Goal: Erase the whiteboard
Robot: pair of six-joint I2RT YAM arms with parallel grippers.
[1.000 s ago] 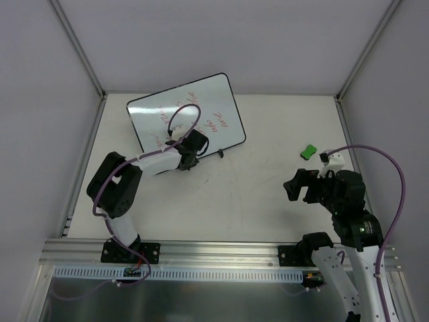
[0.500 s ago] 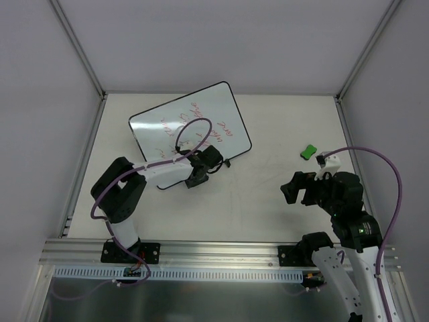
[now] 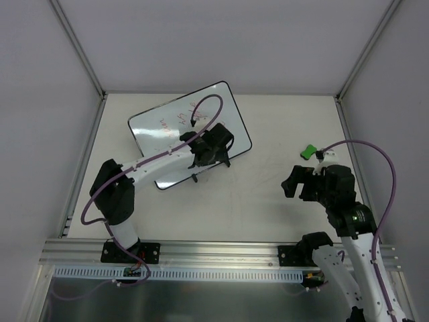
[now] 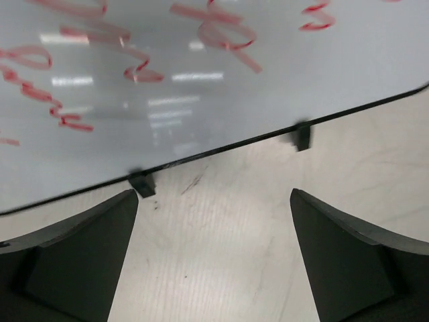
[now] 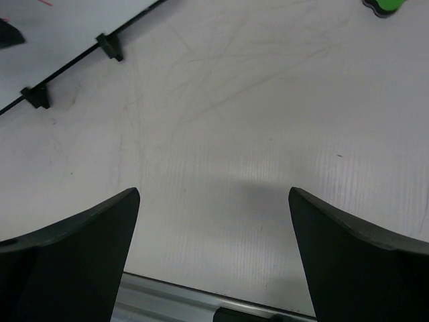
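Lying face up on the far left part of the white table [image 3: 268, 134], the whiteboard [image 3: 161, 141] is turned at a slant: its long axis runs from the near left toward the far right, and one short end points at the far right corner of the enclosure. Red handwriting [image 4: 221, 33] is spread over most of the board. Two small black feet [image 4: 142, 182] sit on its near long edge and touch the tabletop. The left gripper [image 3: 213, 144] hangs over that near edge toward the board's right end. Its fingers [image 4: 80, 261] are spread wide with nothing between them, and the wrist view shows bare table and the board's black frame in the gap. The right gripper [image 3: 299, 188] is well apart from the board, above the right side of the table. Its fingers [image 5: 348, 261] are equally wide and hold nothing. A small green eraser [image 3: 308, 151] lies on the table just beyond the right gripper, toward the far right. The tabletop is matte white, marked with faint grey scuffs and scratches [image 5: 221, 87]. Pale plain walls [image 3: 214, 40] with slim metal corner posts close it in. An aluminium rail [image 3: 221, 251] runs along the near edge, where both arm bases are bolted.
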